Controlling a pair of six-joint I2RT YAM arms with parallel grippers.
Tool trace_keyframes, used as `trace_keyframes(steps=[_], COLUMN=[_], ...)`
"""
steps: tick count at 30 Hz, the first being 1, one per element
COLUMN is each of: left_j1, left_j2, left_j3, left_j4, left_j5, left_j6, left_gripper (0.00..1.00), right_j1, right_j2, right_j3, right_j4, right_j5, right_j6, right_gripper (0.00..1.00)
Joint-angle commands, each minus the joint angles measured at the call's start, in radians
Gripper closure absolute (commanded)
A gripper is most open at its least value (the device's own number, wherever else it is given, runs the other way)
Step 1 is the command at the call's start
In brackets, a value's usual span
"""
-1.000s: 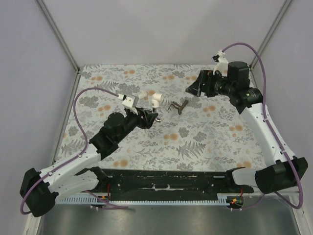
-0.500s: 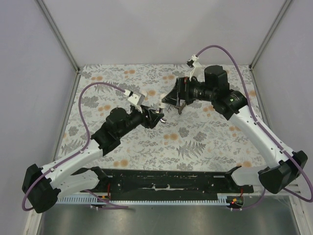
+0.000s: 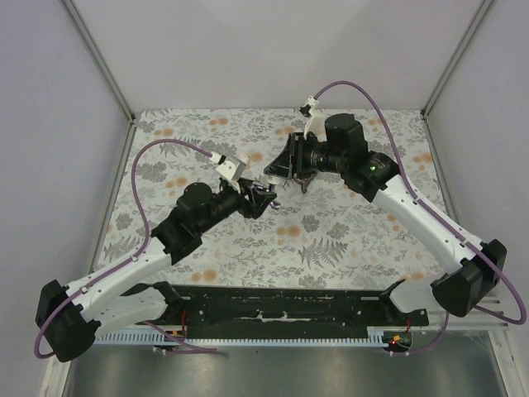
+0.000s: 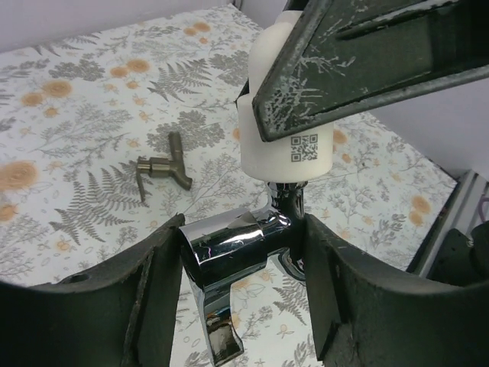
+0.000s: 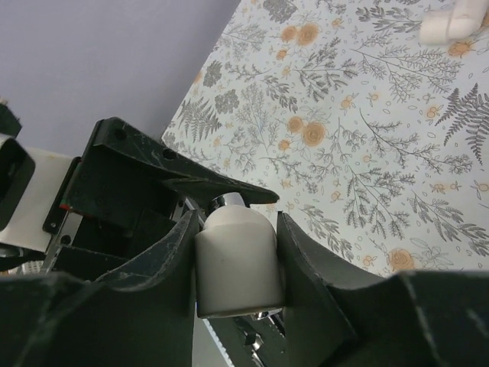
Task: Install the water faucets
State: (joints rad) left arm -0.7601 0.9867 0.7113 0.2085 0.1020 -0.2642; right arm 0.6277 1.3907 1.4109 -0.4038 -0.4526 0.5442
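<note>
The left wrist view is showing the left gripper (image 4: 243, 248) narrowly closed on the chrome faucet (image 4: 229, 243), which is sitting just under the white fitting (image 4: 286, 149) and touching it. A second faucet (image 4: 163, 164) is lying left of the fitting. The right wrist view is showing the right gripper (image 5: 237, 229) pinching that fitting. From above, the crowding grippers are hiding both grips.

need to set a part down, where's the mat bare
Bare: mat between left arm and right arm up to black rail, plus far left corner. Crowded: centre, left gripper on chrome tap, right gripper on white fitting.
</note>
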Motion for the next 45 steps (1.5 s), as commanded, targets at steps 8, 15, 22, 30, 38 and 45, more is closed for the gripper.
trace_keyframes(steps=[8, 15, 22, 30, 38, 45], left_j1=[-0.413, -0.536, -0.362, 0.005, 0.304, 0.324], left_j2=[0.100, 0.238, -0.020, -0.132, -0.007, 0.118], left_j3=[0.163, 0.201, 0.162, 0.186, 0.143, 0.158], left_j4=[0.213, 0.433, 0.015, -0.149, 0.213, 0.606], left_j5=[-0.891, -1.046, -0.401, 0.273, 0.792, 0.962], left_j6=[0.618, 0.794, 0.363, 0.177, -0.125, -0.407], left_gripper=[0.98, 0.83, 0.27, 0.24, 0.22, 0.21], right_j1=[0.122, 0.168, 0.101, -0.038, -0.079, -0.079], right_j2=[-0.025, -0.032, -0.076, -0.105, -0.122, -0.104], right_j3=[0.062, 0.057, 0.071, 0.074, 0.059, 0.077], right_j4=[-0.147, -0.130, -0.052, 0.049, 0.226, 0.260], right_j5=[0.538, 0.712, 0.540, 0.157, -0.285, -0.428], right_j6=[0.071, 0.120, -0.021, -0.145, -0.231, -0.254], right_gripper=[1.00, 1.00, 1.00, 1.00, 1.00, 1.00])
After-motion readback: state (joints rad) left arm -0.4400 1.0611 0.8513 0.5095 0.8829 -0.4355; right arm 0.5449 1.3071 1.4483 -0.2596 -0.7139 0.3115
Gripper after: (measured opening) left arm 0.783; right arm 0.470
